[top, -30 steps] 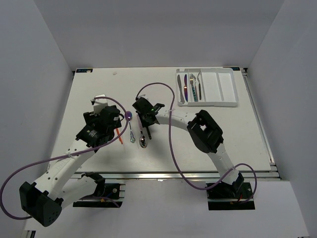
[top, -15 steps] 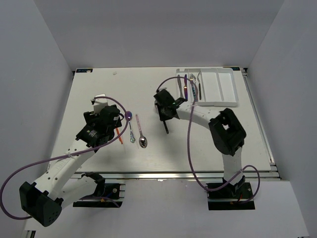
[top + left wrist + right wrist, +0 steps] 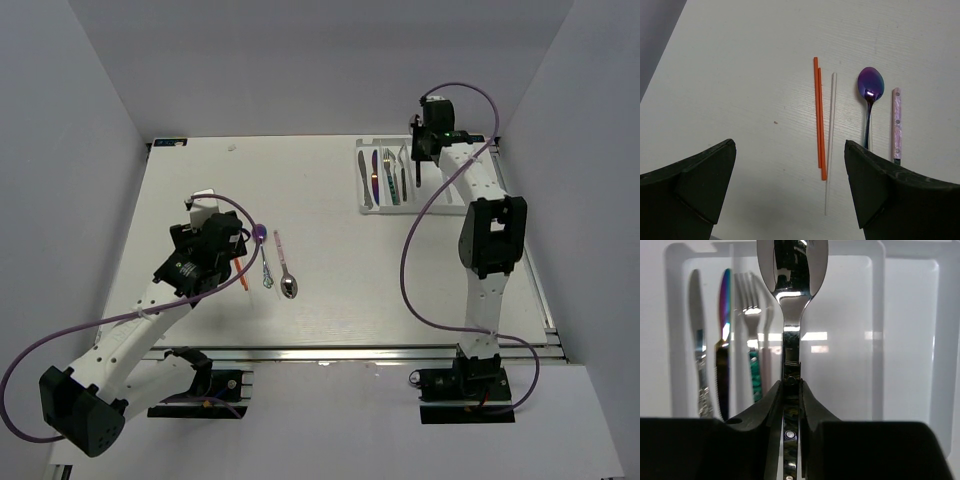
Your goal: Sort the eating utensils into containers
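Wrist views only: right gripper (image 3: 791,387) tight around silver spoon (image 3: 791,270), left gripper (image 3: 789,143) spread wide.

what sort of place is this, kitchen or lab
Probably a robot lab test cell, not a kitchen: plain panels enclose a white table, with the left arm and right arm mounted at its near edge.

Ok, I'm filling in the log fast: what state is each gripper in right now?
Left gripper: open, holding nothing, above the chopsticks.
Right gripper: shut on a silver spoon, over the tray.
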{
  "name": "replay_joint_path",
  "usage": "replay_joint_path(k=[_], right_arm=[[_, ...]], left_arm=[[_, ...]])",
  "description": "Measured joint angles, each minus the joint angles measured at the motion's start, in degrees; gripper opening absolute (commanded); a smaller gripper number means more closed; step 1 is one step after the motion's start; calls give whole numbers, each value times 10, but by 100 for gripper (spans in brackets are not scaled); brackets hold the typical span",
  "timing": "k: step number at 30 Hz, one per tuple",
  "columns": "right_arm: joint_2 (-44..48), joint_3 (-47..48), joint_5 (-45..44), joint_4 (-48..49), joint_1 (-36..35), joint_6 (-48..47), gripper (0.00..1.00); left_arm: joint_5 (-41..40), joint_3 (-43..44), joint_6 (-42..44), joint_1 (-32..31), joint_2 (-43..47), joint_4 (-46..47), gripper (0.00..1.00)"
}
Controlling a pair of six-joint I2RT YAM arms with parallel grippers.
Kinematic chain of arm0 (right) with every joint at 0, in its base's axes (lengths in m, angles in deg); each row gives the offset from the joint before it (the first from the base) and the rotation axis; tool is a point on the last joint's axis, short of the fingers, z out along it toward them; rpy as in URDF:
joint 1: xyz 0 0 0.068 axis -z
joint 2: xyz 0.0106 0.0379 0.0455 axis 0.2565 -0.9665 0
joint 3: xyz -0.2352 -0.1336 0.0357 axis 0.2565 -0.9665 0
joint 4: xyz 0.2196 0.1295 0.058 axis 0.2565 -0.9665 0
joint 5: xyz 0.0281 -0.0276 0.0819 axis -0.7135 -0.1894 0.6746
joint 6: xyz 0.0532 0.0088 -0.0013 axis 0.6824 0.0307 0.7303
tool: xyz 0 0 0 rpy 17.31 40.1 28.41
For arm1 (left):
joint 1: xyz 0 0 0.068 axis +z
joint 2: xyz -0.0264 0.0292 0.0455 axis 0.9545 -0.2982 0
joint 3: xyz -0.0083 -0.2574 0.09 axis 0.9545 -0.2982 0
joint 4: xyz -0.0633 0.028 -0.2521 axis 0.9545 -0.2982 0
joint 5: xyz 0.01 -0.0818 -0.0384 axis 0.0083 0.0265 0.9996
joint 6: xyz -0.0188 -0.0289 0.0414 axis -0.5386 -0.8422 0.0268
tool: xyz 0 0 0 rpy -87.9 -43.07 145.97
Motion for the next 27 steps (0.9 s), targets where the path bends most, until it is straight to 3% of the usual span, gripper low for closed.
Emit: replay_joint_path(k=[4, 10, 13, 14, 17, 23, 27], right_arm=[[-96, 90, 12, -19, 42, -29, 0], [-149, 101, 21, -37, 65, -65, 0], [-153, 101, 27, -42, 65, -75, 22], [-153, 101, 27, -43, 65, -75, 37], [-153, 100, 28, -41, 64, -74, 67], [-123, 89, 34, -56, 54, -61, 79], [-16, 1, 17, -40, 10, -37, 86]], left_arm=[[9, 0, 3, 0, -7, 4, 98], [20, 0, 5, 0, -37, 5, 98], [21, 0, 7, 0, -39, 6, 98], [21, 0, 7, 0, -39, 6, 98], [21, 0, 7, 0, -40, 6, 98], [21, 0, 9, 0, -45, 5, 98], [18, 0, 8, 1, -45, 5, 98]])
